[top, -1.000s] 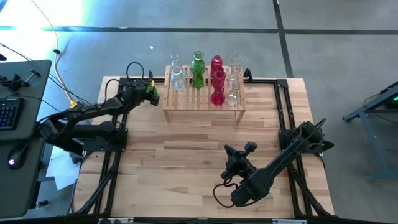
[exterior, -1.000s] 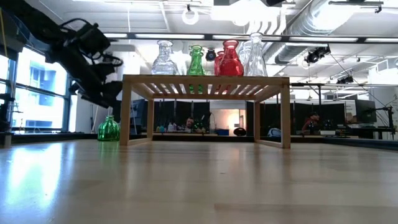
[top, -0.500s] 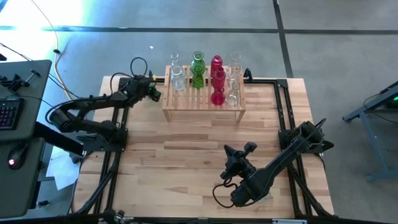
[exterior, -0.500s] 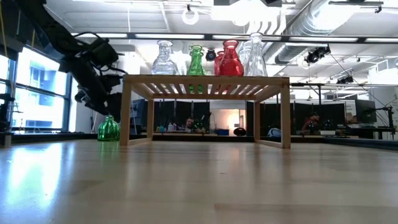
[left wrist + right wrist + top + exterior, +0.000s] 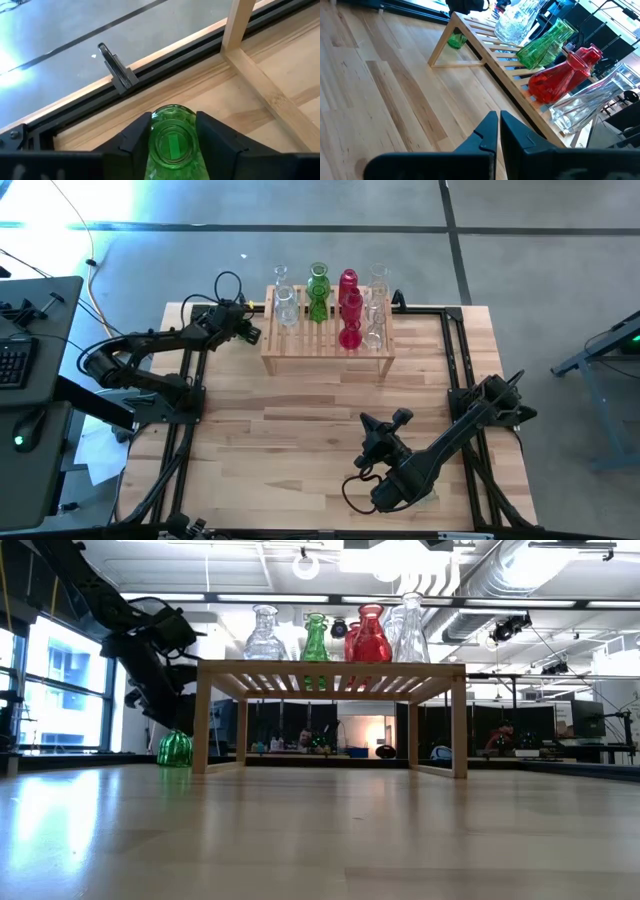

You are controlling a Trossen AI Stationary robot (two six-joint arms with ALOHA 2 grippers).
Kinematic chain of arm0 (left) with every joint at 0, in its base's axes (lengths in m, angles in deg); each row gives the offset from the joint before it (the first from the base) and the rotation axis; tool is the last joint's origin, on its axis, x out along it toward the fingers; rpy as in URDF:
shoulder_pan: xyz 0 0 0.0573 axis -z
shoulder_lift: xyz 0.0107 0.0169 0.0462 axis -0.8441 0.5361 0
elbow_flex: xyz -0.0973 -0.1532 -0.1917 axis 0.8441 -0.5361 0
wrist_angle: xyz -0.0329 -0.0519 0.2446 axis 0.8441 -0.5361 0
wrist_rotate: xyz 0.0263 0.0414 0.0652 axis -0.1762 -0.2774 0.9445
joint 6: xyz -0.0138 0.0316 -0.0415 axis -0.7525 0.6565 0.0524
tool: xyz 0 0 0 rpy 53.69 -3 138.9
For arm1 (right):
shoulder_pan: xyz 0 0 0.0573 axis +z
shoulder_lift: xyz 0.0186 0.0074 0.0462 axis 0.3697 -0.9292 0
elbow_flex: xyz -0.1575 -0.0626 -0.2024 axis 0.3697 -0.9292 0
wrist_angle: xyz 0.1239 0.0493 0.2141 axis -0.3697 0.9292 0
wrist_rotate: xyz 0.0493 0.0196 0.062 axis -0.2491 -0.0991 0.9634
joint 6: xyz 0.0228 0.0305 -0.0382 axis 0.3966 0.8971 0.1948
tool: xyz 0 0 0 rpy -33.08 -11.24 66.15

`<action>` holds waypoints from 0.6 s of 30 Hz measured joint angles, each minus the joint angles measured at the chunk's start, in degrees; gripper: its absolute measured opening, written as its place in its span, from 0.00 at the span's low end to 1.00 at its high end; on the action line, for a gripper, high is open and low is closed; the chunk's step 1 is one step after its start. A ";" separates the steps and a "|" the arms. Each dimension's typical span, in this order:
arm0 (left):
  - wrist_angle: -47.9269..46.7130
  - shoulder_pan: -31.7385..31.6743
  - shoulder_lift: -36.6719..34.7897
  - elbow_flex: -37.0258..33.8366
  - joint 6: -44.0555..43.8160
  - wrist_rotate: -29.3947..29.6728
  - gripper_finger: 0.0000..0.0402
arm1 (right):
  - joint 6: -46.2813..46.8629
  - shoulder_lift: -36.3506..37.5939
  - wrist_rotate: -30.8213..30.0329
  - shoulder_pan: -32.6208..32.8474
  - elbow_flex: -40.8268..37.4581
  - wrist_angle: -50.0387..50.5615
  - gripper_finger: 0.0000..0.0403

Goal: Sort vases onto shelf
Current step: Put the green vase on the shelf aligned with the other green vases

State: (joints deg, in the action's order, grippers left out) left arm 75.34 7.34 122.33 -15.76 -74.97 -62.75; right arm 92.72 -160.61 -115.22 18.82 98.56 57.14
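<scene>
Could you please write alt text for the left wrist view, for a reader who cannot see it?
The left gripper straddles the mouth of a small green vase, one dark finger on each side. Beyond it lie the plank table, a light-wood shelf leg and grey floor.

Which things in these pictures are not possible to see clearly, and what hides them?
- Left wrist view: the body of the green vase between the left gripper fingers is cut off by the picture's edge; whether the fingers press it cannot be told.
- High view: that vase is hidden under the left gripper.
- Low view: how many clear vases stand on the shelf is unclear; they overlap.
</scene>
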 joint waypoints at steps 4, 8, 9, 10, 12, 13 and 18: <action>-1.34 0.00 -0.76 0.13 1.78 0.00 0.27 | 0.00 0.00 0.00 0.00 0.00 0.00 0.00; -4.34 0.00 -2.70 0.10 2.39 0.15 0.25 | 0.02 0.00 0.00 0.00 0.00 0.00 0.00; -5.43 0.00 -3.48 0.02 2.38 0.15 0.25 | 0.00 0.00 0.00 0.00 0.00 0.00 0.00; -6.73 0.00 -4.36 -0.02 2.26 0.15 0.25 | 0.02 0.00 0.00 0.00 0.00 0.00 0.00; -10.01 0.20 -6.42 -0.11 2.20 0.00 0.25 | 0.02 0.00 0.00 0.02 0.00 0.00 0.00; -12.00 0.38 -7.73 -0.11 2.17 0.01 0.25 | 0.02 0.00 0.01 0.02 0.00 -0.01 0.00; -19.92 3.13 -14.88 -0.13 0.08 0.10 0.25 | -0.15 0.00 0.97 0.02 0.11 -0.92 0.00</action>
State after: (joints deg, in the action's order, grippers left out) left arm 55.42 10.47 107.46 -15.89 -74.88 -62.65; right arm 92.57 -160.61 -114.25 18.84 98.67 56.22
